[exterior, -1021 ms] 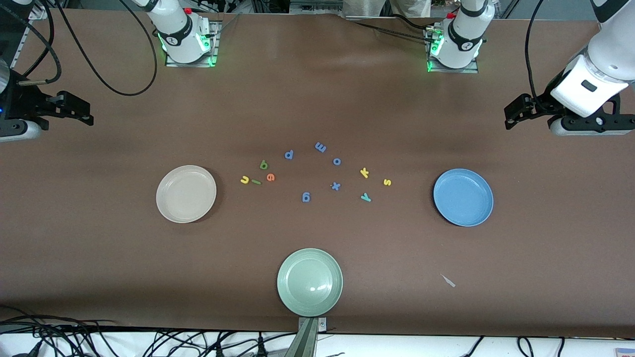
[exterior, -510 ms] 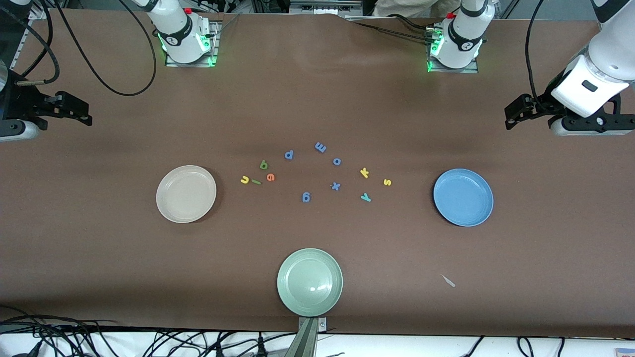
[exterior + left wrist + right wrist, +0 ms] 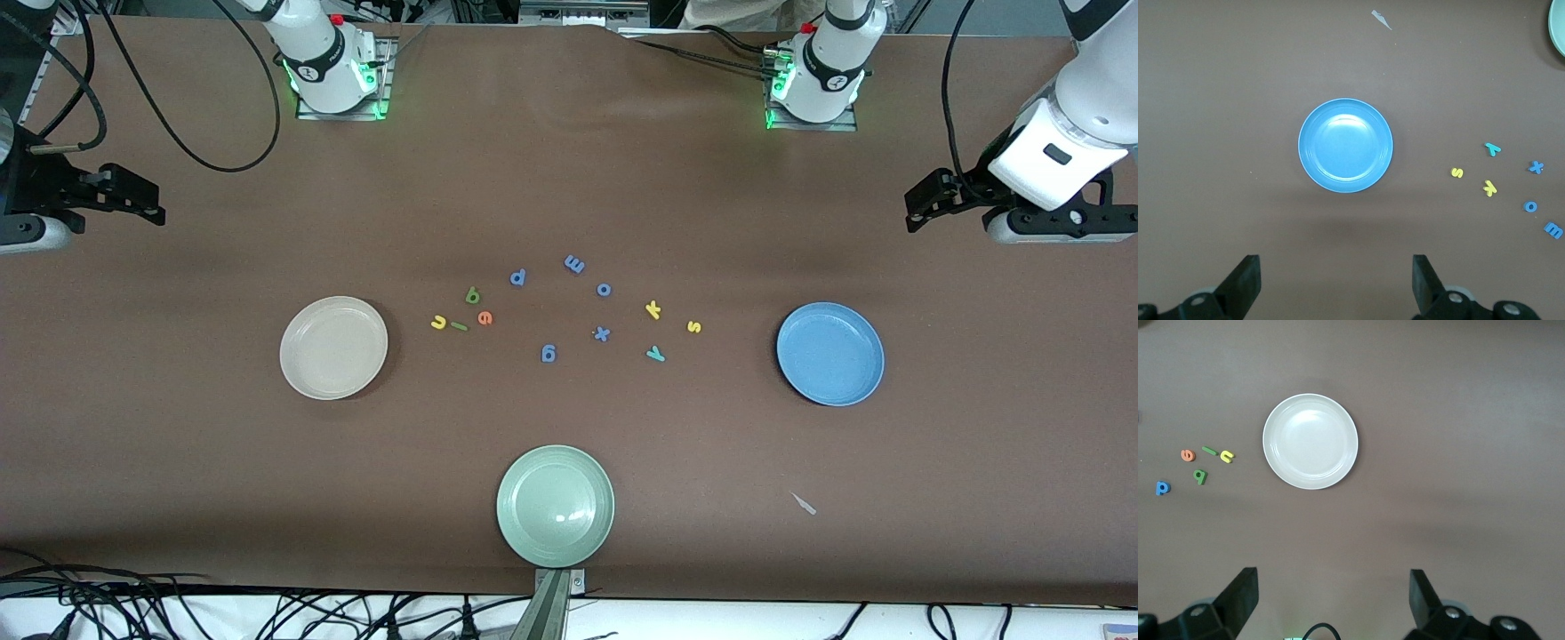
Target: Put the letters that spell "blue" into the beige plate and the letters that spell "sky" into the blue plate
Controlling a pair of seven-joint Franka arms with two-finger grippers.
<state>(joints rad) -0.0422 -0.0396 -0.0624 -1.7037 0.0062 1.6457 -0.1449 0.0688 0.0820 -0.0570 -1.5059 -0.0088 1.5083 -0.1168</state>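
beige plate (image 3: 333, 348): sitting on the table toward the right arm's end, nothing in it.
blue plate (image 3: 830, 354): toward the left arm's end, also bare inside.
"blue" letters: all on the table just beside the beige plate. Yellow u (image 3: 438, 322), light green l (image 3: 459, 326), orange e (image 3: 484, 317), and dark green b (image 3: 473, 295) a bit farther from the front camera.
"sky" letters: in a loose cluster near the blue plate. Yellow k (image 3: 653, 309), yellow s (image 3: 694, 326), teal y (image 3: 655, 354).
blue letters: p (image 3: 517, 277), m (image 3: 574, 263), o (image 3: 604, 289), x (image 3: 602, 333), g (image 3: 548, 353), scattered in the middle between the two groups.
green plate (image 3: 556, 506): nearest the front camera.
scrap (image 3: 804, 504): small pale bit on the table, can't really tell what it is.
left gripper (image 3: 1337, 283): up over its end of the table, waiting, fingers spread, holding nothing.
right gripper (image 3: 1333, 599): same deal at its end, fingers wide apart.
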